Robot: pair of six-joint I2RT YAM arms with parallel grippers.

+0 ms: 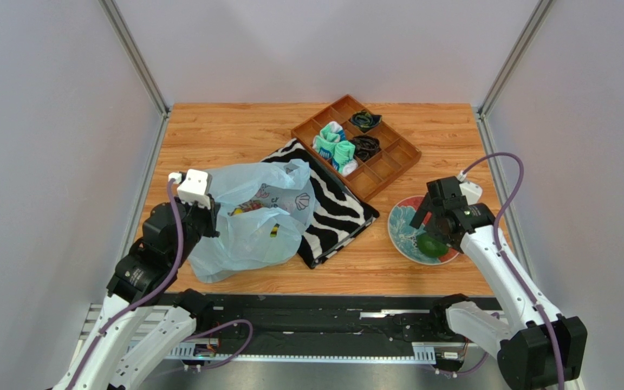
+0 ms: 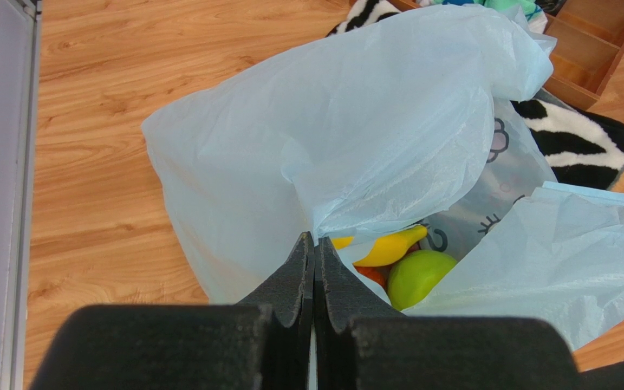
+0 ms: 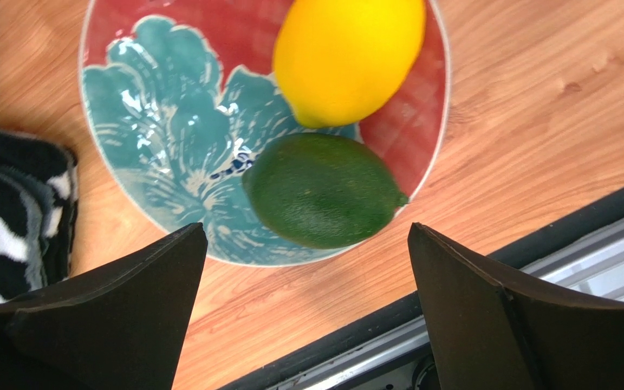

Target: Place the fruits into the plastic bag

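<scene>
The light-blue plastic bag [image 1: 250, 219] lies at the left, its mouth held up. My left gripper [image 1: 208, 218] is shut on the bag's rim [image 2: 323, 219]. Inside the bag, the left wrist view shows the yellow banana [image 2: 388, 248], the green apple [image 2: 417, 276] and a bit of something red-orange [image 2: 370, 275]. My right gripper [image 1: 437, 231] is open and empty [image 3: 305, 230], just above the plate [image 3: 169, 122]. The dark green fruit [image 3: 323, 191] lies between and a little ahead of its fingers, with the yellow lemon [image 3: 348, 57] beyond it. The grape bunch is not clearly seen.
A zebra-striped cloth [image 1: 331, 203] lies partly under the bag, between it and the plate [image 1: 401, 223]. A wooden divided tray [image 1: 372, 166] with teal socks [image 1: 336, 146] stands behind it. A black rail [image 1: 315, 313] runs along the near edge, close to the plate.
</scene>
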